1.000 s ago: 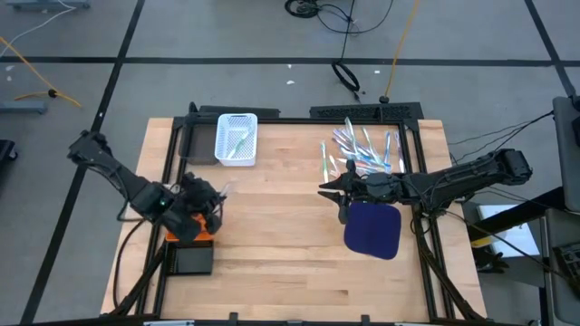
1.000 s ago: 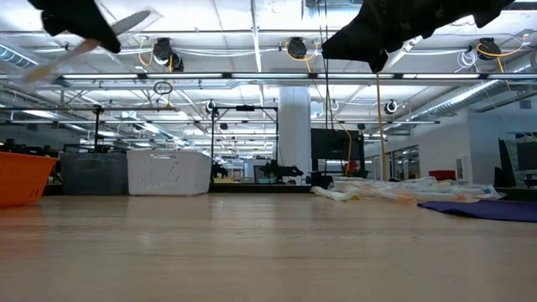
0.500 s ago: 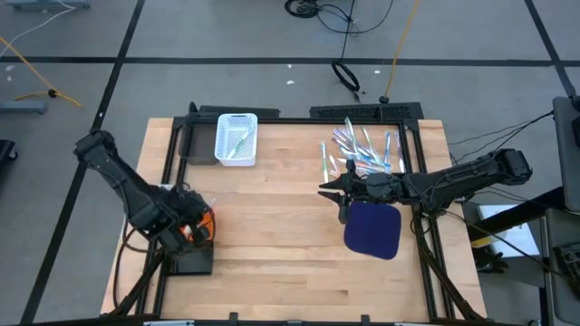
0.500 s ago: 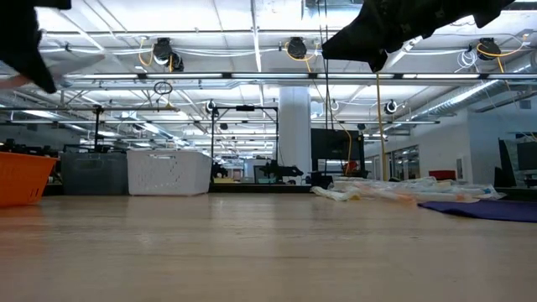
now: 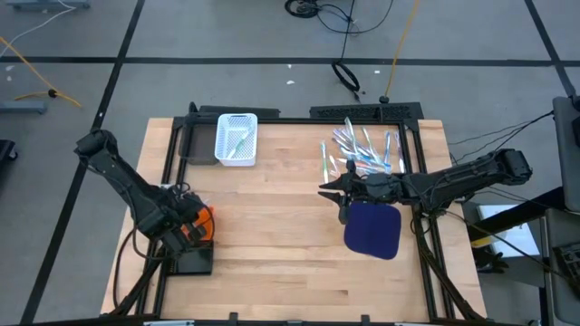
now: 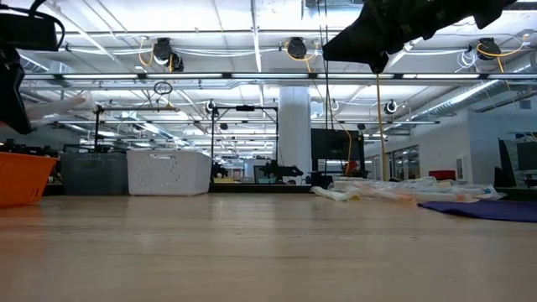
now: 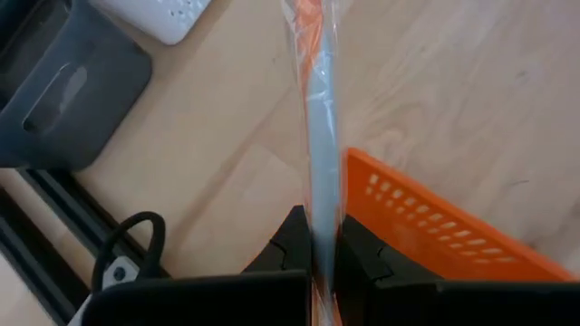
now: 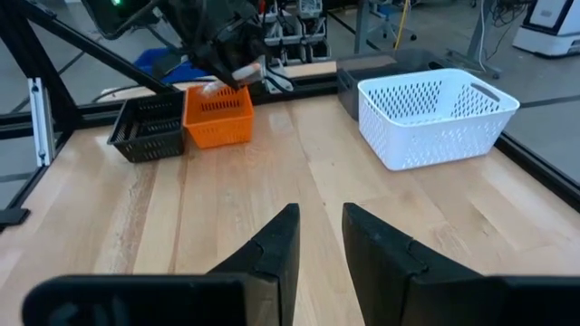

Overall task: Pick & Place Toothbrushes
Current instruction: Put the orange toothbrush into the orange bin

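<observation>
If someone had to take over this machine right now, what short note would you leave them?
Left gripper: shut on a wrapped toothbrush, held over the orange basket at the table's left edge.
Right gripper: open, empty, waiting above the table near the blue mat.
Pile of toothbrushes: loose at the far right of the table.
White basket: already has some inside.
Left to do: release the held one, then go on sorting the pile.
</observation>
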{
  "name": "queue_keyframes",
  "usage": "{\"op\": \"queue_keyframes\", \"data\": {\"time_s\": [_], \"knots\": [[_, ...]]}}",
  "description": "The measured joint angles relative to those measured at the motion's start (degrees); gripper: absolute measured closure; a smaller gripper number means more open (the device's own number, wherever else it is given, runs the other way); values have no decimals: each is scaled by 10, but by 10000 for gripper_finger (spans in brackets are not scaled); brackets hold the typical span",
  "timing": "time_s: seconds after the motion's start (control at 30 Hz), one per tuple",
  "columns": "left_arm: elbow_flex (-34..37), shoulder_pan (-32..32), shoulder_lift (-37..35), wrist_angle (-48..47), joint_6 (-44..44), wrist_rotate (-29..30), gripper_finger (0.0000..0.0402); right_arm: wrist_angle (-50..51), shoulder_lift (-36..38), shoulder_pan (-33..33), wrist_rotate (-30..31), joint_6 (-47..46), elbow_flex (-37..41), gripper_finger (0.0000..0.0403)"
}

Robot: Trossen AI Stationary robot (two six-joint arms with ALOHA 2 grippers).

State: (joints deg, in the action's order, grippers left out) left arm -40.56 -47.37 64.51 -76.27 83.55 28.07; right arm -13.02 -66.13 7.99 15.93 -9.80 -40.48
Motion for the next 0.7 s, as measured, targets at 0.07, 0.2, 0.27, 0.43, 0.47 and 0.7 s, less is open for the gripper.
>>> {"op": "queue_keyframes", "data": {"time_s": [0.07,0.2,0.27,0.43,0.47,0.7], "knots": [[0,0,0,-1,0,2,394,0,0,0,0,0,5,326],[0,0,0,0,-2,1,381,-7,0,0,2,-9,16,326],[0,0,0,0,-5,0,378,-20,0,0,3,-10,21,326],[0,0,0,1,-19,-12,391,-34,0,0,3,-11,27,326],[0,0,0,1,-20,-12,394,-34,0,0,3,-11,27,326],[0,0,0,2,-19,-12,357,-34,0,0,3,-11,27,326]]}}
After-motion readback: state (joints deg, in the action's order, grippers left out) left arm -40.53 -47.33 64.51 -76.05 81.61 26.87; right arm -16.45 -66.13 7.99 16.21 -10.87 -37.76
